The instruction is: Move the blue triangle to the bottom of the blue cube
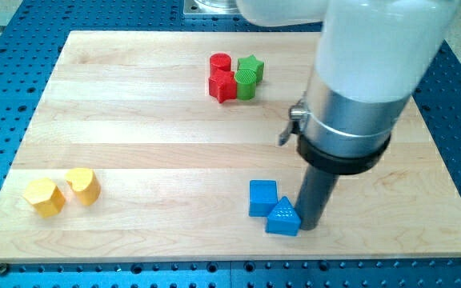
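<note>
The blue triangle [283, 218] lies on the wooden board [150, 128] near the view's bottom, right of centre. The blue cube [262, 198] sits just up and to the left of it, touching it. My tip [309, 226] is down on the board right beside the triangle's right side, touching or nearly touching it. The arm's white and grey body [366, 80] rises above the rod and hides part of the board at the view's upper right.
A red cylinder [220, 64], a red star-like block [223, 86] and two green blocks [248, 74] cluster near the view's top centre. Two yellow blocks [43, 197] [82, 186] sit at the view's lower left. A blue perforated table surrounds the board.
</note>
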